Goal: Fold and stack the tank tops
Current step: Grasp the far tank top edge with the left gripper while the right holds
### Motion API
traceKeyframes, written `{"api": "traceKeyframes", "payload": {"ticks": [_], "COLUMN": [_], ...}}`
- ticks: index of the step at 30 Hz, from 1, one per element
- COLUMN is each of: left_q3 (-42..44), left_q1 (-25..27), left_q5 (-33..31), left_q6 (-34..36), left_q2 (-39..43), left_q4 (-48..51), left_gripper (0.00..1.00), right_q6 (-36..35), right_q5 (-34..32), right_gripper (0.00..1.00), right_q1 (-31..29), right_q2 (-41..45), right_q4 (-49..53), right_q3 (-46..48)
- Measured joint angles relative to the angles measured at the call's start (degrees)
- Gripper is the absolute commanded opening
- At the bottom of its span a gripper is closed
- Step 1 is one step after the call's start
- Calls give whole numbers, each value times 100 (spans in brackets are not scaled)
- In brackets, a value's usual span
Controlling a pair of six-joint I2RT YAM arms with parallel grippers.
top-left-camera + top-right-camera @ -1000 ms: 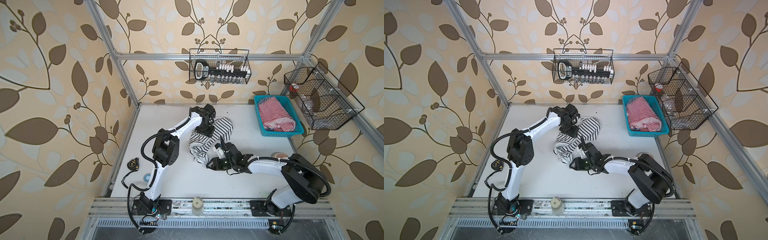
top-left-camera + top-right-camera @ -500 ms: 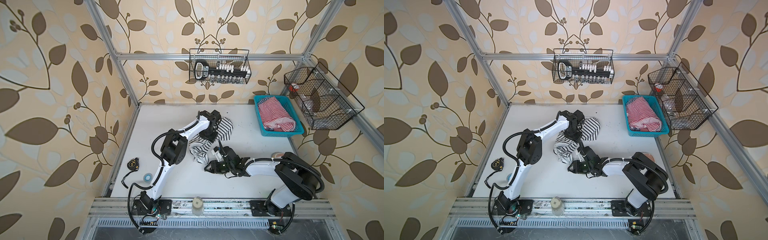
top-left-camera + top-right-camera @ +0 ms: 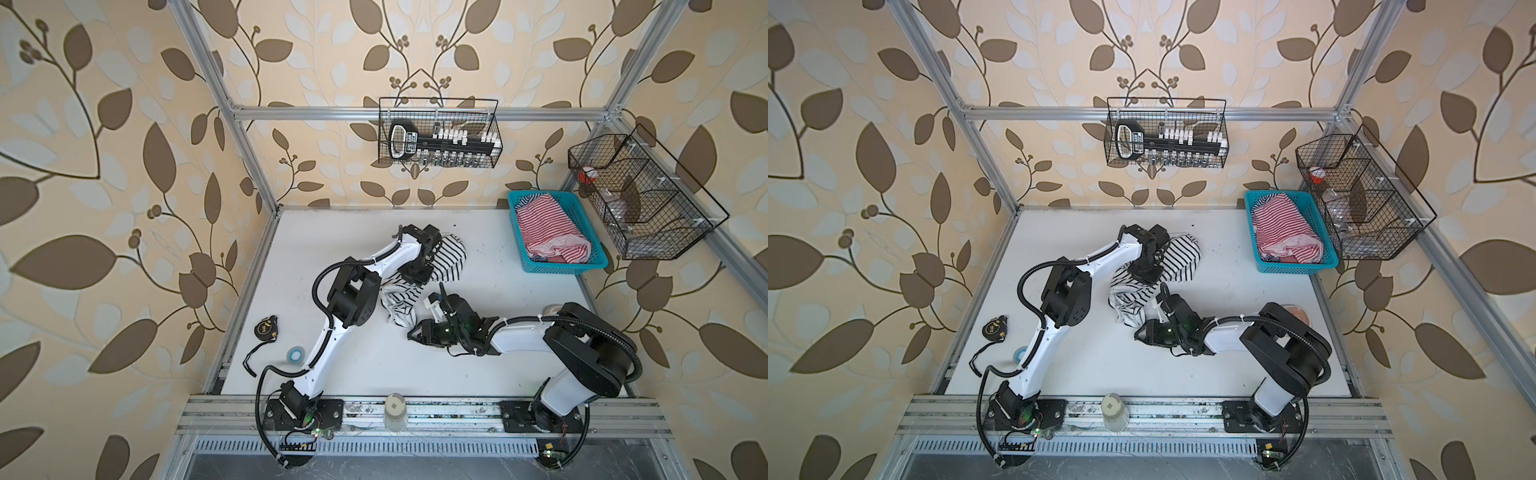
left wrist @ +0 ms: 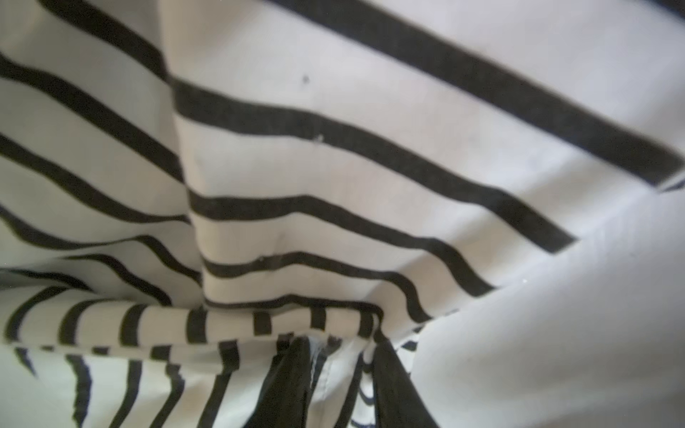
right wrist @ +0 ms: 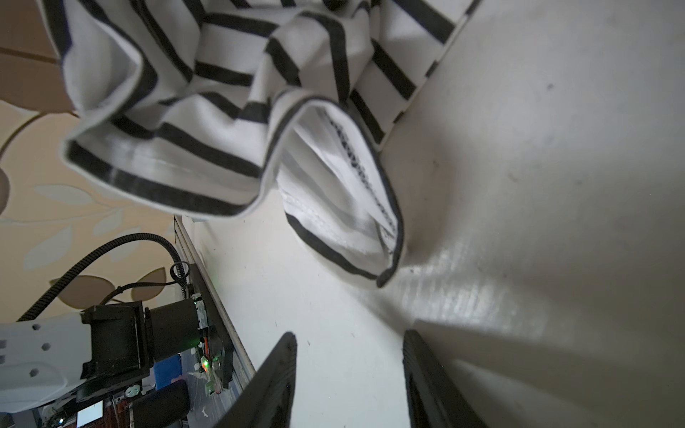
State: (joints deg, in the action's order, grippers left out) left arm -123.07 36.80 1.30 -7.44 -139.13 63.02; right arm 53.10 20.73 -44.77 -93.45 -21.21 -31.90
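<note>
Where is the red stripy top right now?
In both top views the red-and-white striped knit tank top lies crumpled in the blue plastic basket at the white table's far right corner, beside the black wire wall rack.

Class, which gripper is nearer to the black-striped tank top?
Left. The left gripper is down on the black-striped tank top, closing on its cloth; the right gripper stands open beside its near edge, not touching.

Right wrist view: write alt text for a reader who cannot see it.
A crumpled black-striped tank top lies on the white table, its dark-bound hem drooping toward the camera. The right hand sits open and empty short of the cloth, with bare table between its two dark fingers.
</note>
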Motion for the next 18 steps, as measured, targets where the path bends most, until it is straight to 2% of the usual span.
{"api": "traceKeyframes", "payload": {"ticks": [6, 12, 14, 18], "left_q3": [-9, -9, -9, -9], "left_q1": [0, 0, 0, 0], "left_q5": [-2, 9, 15, 17], "left_q6": [-33, -42, -44, -48], "left_q2": [4, 109, 195, 400], "left_q4": [0, 31, 39, 44], "left_gripper": [1, 0, 0, 0], "right_q6": [9, -136, -168, -195], "right_q5": [-85, -188, -186, -107], "right_gripper": [49, 45, 39, 16], "right_q1": [144, 293, 306, 302], "right_q2": [0, -219, -328, -562], "right_q4": [63, 376, 393, 302], "right_q3": [-63, -457, -566, -658]}}
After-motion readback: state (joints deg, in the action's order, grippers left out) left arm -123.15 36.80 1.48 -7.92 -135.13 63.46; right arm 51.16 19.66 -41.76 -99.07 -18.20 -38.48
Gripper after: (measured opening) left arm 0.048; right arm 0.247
